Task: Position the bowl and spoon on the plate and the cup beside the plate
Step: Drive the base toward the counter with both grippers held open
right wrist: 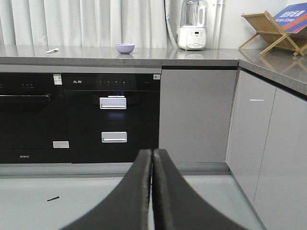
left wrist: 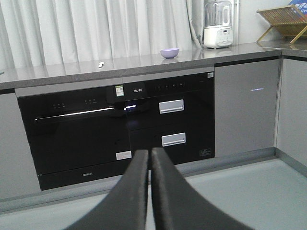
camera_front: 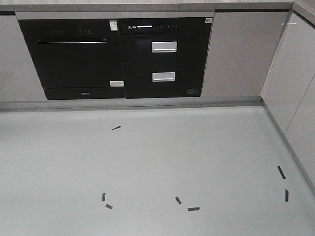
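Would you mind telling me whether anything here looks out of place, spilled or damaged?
Nothing looks spilled or damaged. The bowl sits upright on the counter, the spoon lying apart to its left. The only oddity: short black tape strips scattered at varied angles on the floor.

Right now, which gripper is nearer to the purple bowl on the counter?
Cannot tell: both look about equally far. The left gripper, shut, sits low with the bowl up and right; the right gripper has it up and left.

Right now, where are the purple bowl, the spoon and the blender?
bowl (right wrist: 124, 48), right wrist view, its outer side.
spoon (left wrist: 100, 64), left wrist view, its middle.
blender (right wrist: 192, 38), right wrist view, its white base.
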